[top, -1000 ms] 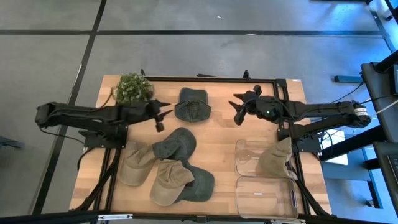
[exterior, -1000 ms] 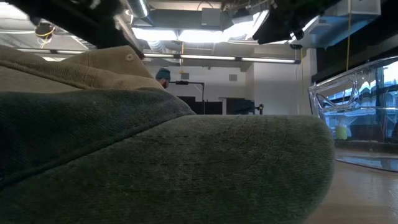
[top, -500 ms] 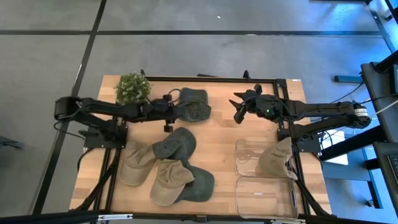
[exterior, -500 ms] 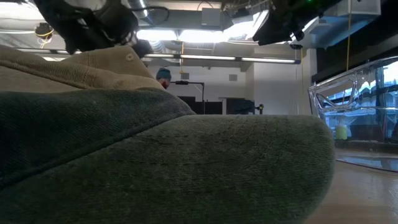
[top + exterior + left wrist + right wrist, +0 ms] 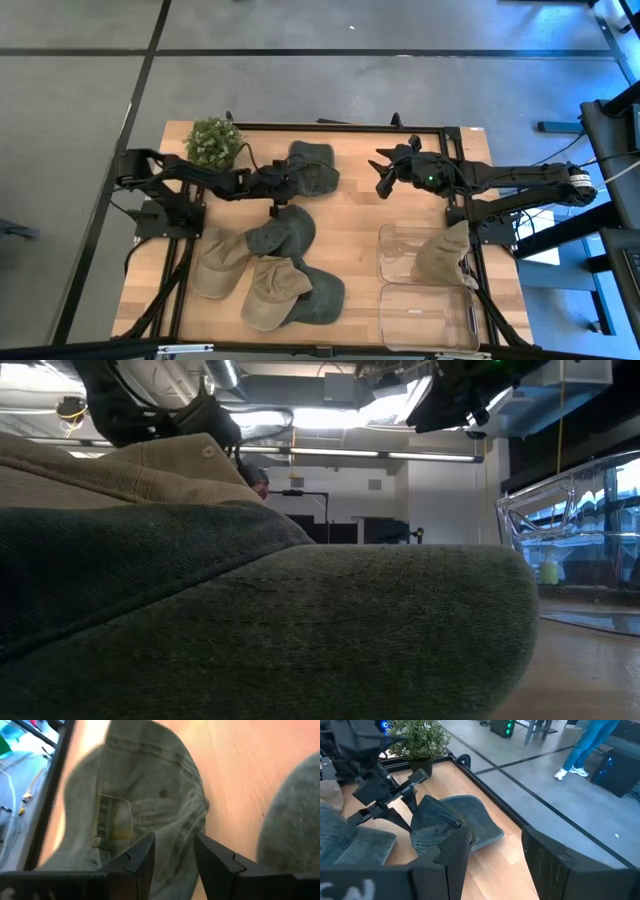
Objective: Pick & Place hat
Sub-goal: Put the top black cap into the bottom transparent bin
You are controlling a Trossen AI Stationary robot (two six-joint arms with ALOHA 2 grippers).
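Note:
A grey-green denim hat [image 5: 310,168] lies on its underside at the far middle of the wooden table [image 5: 360,215]. My left gripper [image 5: 284,192] is open at the hat's left near edge and slants down. In the left wrist view the hat [image 5: 145,805] shows in the gap between the fingers [image 5: 174,855]. The right wrist view shows that gripper [image 5: 412,802] beside the hat [image 5: 450,822]. My right gripper [image 5: 383,178] hangs open above the table to the hat's right and holds nothing. My left gripper stands open at the hat's left near edge [image 5: 422,827], coming from the table's left and slanting down. I cannot tell whether a fingertip touches the cloth.
Several tan and green hats [image 5: 270,270] are piled at the near left, and one [image 5: 300,620] fills the low view. Two clear bins stand at the near right; the farther bin [image 5: 400,255] holds a tan hat [image 5: 445,255]. A potted plant [image 5: 213,142] stands at the far left corner.
My left gripper has moved toward the table's right edge and down to the far denim hat, rolling about its own axis and tipping downward. Its fingers have stayed open. The hat has not moved.

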